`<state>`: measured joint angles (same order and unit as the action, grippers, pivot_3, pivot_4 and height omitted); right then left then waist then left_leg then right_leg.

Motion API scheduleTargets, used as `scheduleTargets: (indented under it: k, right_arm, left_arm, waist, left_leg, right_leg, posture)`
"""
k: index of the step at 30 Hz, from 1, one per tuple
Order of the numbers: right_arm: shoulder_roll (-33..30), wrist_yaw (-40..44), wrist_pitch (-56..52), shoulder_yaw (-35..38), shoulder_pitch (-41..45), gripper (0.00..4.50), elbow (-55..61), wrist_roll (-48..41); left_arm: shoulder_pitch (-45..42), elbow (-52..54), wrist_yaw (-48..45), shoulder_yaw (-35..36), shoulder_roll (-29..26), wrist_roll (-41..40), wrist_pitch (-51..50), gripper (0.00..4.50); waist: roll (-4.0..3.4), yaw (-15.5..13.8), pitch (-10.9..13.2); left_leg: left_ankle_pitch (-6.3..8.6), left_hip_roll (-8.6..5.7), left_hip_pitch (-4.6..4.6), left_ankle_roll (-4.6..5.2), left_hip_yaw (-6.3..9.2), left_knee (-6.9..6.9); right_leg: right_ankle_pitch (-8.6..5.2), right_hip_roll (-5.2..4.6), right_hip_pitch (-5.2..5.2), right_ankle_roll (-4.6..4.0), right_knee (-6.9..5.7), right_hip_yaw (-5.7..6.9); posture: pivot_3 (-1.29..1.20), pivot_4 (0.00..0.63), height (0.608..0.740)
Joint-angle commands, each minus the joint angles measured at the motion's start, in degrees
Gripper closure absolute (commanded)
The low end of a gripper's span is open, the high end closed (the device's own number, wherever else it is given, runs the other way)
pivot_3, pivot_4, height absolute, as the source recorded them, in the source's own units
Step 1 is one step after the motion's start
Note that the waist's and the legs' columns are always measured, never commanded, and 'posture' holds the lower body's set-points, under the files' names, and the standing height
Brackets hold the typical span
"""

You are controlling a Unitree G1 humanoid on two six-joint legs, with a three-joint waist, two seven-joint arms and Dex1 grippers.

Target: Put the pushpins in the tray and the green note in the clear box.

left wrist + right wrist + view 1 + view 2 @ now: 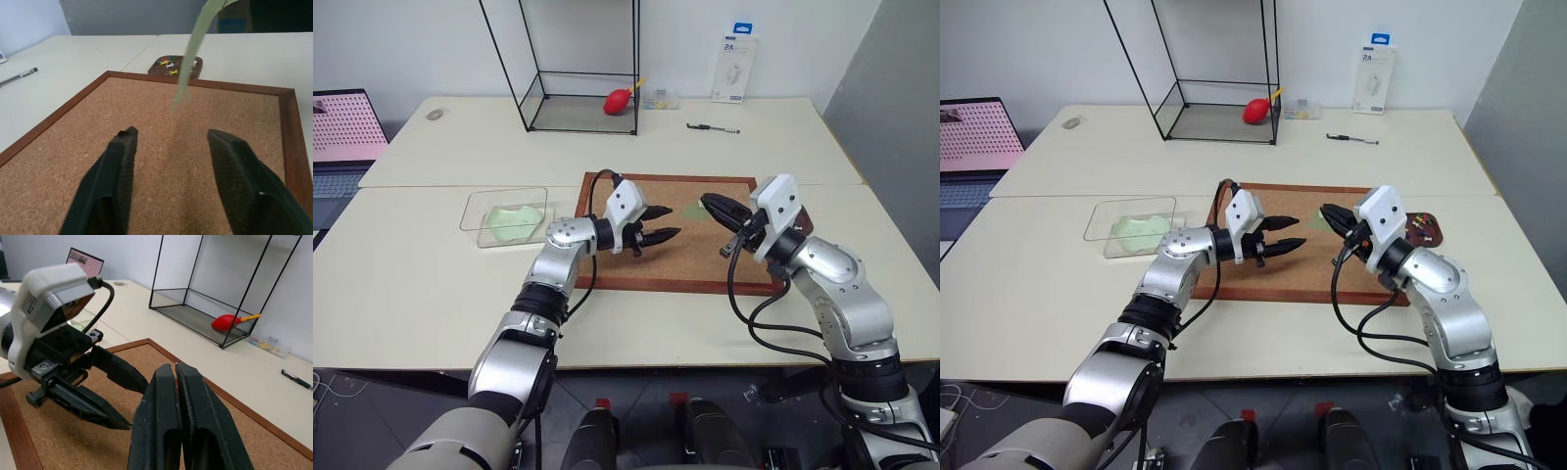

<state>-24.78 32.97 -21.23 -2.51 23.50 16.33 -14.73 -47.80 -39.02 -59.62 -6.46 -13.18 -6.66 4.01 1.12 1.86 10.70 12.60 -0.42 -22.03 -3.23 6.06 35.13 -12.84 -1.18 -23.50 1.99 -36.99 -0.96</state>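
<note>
My right gripper is shut over the corkboard, and the pale green note hangs from its tips down toward the cork. A speck of red shows between its fingers. My left gripper faces it from the left with its jaws open and nothing between them, a short gap from the note's lower end. The small dark brown tray sits just past the board's right edge and holds several pushpins. The clear box stands left of the board.
A wood-framed corkboard lies under both grippers. A wavy-edged pale green sheet lies in the clear box. At the back stand a black wire-frame rack with a red bulb blower, a pen and a white package. A laptop is at far left.
</note>
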Motion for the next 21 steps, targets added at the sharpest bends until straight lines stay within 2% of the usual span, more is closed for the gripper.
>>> scheduleTargets:
  k: [1, 3, 10, 21]
  right_arm:
    - [-0.31, 1.41, 0.56, -0.57, 1.8, 4.5, 1.55, -0.32]
    - [-0.37, 2.07, 0.07, -1.01, 2.06, 4.5, 1.77, -0.52]
    - [0.06, 2.95, -1.5, -2.43, 3.08, 4.5, 2.45, -0.59]
    - [0.51, 3.8, -5.67, -3.44, 4.19, 4.5, 4.29, -2.2]
  left_arm:
    - [-2.2, 2.26, -0.33, 0.66, 1.47, -2.06, -0.75, 1.19]
    - [-3.07, 1.8, -1.05, 0.94, 2.04, -2.77, -2.17, 0.8]
    - [-6.19, -1.77, -3.22, 0.66, 3.07, -3.36, -4.72, 0.8]
    - [-10.01, -9.17, -5.67, -1.26, 3.92, -0.35, -2.32, 0.8]
  waist:
    - [0.0, -0.01, 0.0]
    - [0.0, 0.0, 0.0]
    - [0.0, 0.07, 0.0]
    - [0.0, 0.06, 0.0]
  left_leg:
    - [0.0, 0.0, 0.0, 0.0, 0.0, 0.0]
    - [0.0, 0.0, 0.0, 0.0, 0.0, 0.0]
    - [0.0, 0.0, 0.0, 0.0, 0.0, 0.0]
    - [0.0, -0.01, 0.0, 0.0, 0.0, 0.01]
  right_leg:
    - [0.0, 0.0, 0.0, 0.0, 0.0, 0.0]
    - [0.0, 0.0, 0.0, 0.0, 0.0, 0.0]
    - [0.0, 0.01, 0.0, 0.0, -0.01, 0.01]
    - [0.0, 0.01, 0.0, 0.0, 0.0, 0.01]
  posture:
    - [0.0, 0.15, 0.74]
    - [0.0, 0.15, 0.74]
    - [0.0, 0.15, 0.74]
    - [0.0, 0.15, 0.74]
